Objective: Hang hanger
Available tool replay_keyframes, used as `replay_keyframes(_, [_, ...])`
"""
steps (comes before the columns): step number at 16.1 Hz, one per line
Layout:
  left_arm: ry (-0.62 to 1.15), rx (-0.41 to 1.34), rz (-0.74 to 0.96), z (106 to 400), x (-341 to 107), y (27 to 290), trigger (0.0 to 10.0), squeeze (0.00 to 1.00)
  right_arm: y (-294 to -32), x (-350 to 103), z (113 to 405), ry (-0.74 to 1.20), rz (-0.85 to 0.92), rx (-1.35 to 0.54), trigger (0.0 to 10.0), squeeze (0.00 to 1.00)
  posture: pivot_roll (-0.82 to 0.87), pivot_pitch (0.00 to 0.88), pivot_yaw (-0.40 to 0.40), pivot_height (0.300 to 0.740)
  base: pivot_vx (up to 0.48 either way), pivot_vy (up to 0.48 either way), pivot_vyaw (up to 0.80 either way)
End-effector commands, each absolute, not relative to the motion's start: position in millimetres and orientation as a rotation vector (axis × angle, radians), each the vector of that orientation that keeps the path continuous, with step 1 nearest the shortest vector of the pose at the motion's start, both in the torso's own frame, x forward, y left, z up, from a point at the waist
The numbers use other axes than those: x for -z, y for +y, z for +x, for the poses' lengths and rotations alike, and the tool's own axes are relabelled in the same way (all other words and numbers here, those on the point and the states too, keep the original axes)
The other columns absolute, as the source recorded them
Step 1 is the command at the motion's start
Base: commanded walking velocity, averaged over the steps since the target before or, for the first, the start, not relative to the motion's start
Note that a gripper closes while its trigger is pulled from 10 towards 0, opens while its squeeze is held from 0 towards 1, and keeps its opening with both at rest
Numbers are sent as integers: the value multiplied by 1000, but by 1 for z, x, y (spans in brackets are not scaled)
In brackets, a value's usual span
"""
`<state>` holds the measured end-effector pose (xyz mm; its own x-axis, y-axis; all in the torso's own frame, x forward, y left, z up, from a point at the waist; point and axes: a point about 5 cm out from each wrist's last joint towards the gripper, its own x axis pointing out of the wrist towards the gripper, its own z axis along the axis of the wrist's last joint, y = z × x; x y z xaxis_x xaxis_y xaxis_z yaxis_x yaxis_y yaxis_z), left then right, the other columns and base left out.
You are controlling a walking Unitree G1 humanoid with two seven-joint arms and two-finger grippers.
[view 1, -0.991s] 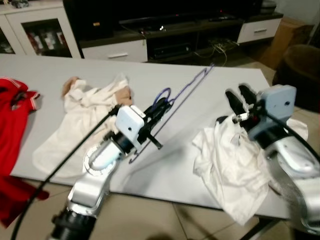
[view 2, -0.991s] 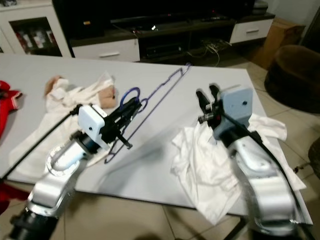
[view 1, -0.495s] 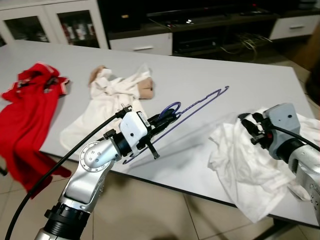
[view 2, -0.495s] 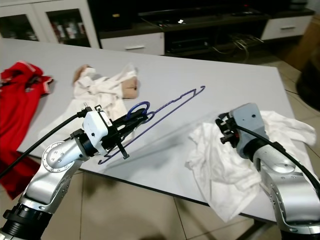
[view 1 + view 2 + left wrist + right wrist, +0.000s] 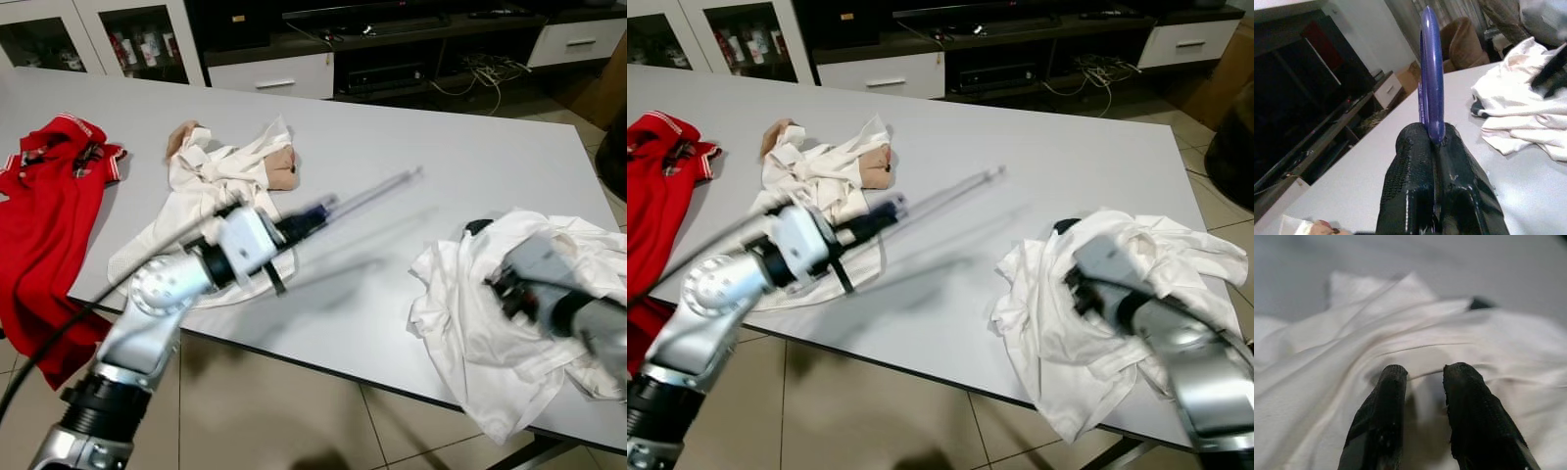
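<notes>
Above the white shirt (image 5: 509, 323), right claw (image 5: 1422, 382) has dropped, slightly parted, empty; left claw (image 5: 1436, 147) still clamps the purple hanger (image 5: 1430, 68).

So compared to a moment back, the left hand (image 5: 306, 221) has swung the purple hanger (image 5: 1430, 73) round toward the crumpled white shirt (image 5: 211, 181) on the desk (image 5: 392, 294), all motion-blurred. Right hand (image 5: 1422, 382) has dropped down onto the white garment (image 5: 1327, 357), fingers slightly apart right at the cloth, where earlier it was raised above it
</notes>
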<state>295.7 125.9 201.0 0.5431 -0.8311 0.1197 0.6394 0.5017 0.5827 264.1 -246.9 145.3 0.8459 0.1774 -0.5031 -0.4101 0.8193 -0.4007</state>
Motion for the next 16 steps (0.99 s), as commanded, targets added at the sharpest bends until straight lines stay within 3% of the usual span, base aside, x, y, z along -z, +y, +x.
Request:
replay_keyframes(1, [-425, 933, 525, 295, -202, 124, 10000, 0, -239, -138, 265, 482, -524, -371, 4824, 0, -31, 59, 35, 740, 0, 0, 0])
replay_keyframes(2, [-429, 936, 527, 294, -202, 122, 10000, 0, -234, -132, 265, 498, -494, -399, 1765, 0, -30, 60, 34, 740, 0, 0, 0])
replay_keyframes(3, [-434, 938, 527, 294, -202, 121, 10000, 0, -230, -126, 266, 510, -482, -416, 0, 0, -28, 60, 33, 740, 0, 0, 0])
replay_keyframes(7, [-457, 911, 520, 296, -208, 125, 10000, 0, -204, -109, 270, 526, -395, -517, 0, 0, -11, 62, 23, 740, 0, 0, 0])
replay_keyframes(10, [-490, 866, 509, 300, -216, 126, 10000, 0, -167, -102, 287, 487, -337, -586, 0, 0, -11, 66, 20, 740, 0, 0, 0])
replay_keyframes(13, [-525, 812, 496, 304, -223, 128, 10000, 0, -151, -112, 310, 397, -272, -504, 0, 0, -4, 71, 15, 740, 0, 0, 0])
replay_keyframes(14, [-535, 792, 475, 305, -226, 129, 10000, 0, -149, -117, 313, 372, -239, -501, 627, 0, -2, 73, 14, 740, 0, 0, 0])
replay_keyframes(15, [-541, 780, 459, 305, -228, 130, 10000, 0, -148, -120, 314, 359, -223, -512, 2000, 0, -1, 76, 12, 740, 0, 0, 0])
replay_keyframes(16, [-547, 764, 446, 306, -229, 131, 10000, 0, -153, -124, 315, 349, -246, -498, 4118, 0, 0, 79, 8, 740, 0, 0, 0])
